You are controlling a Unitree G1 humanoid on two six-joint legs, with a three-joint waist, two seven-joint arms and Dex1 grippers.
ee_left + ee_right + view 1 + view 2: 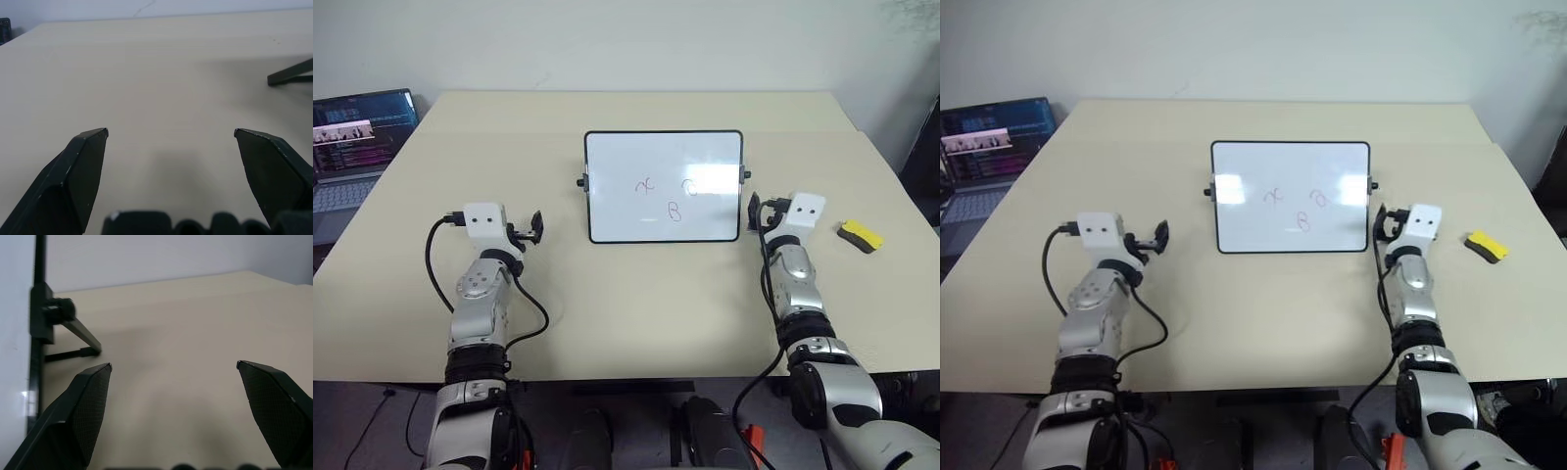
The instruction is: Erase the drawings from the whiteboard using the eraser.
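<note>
The whiteboard (664,157) stands propped upright at the middle of the table, white with a thin black frame. Three drawings are on it: an x-like squiggle (644,185), a small loop (689,187) and a B-like shape (674,211). The yellow and black eraser (860,236) lies flat on the table to the right. My right gripper (764,211) hovers open between the board's right edge (36,333) and the eraser, holding nothing. My left gripper (529,231) is open and holds nothing, left of the board, with bare table (171,88) in front of it.
An open laptop (357,137) sits off the table's far left corner. The beige table (636,313) stretches wide in front of the board. The board's black stand leg (291,76) rests on the table behind it. A wall stands behind the table.
</note>
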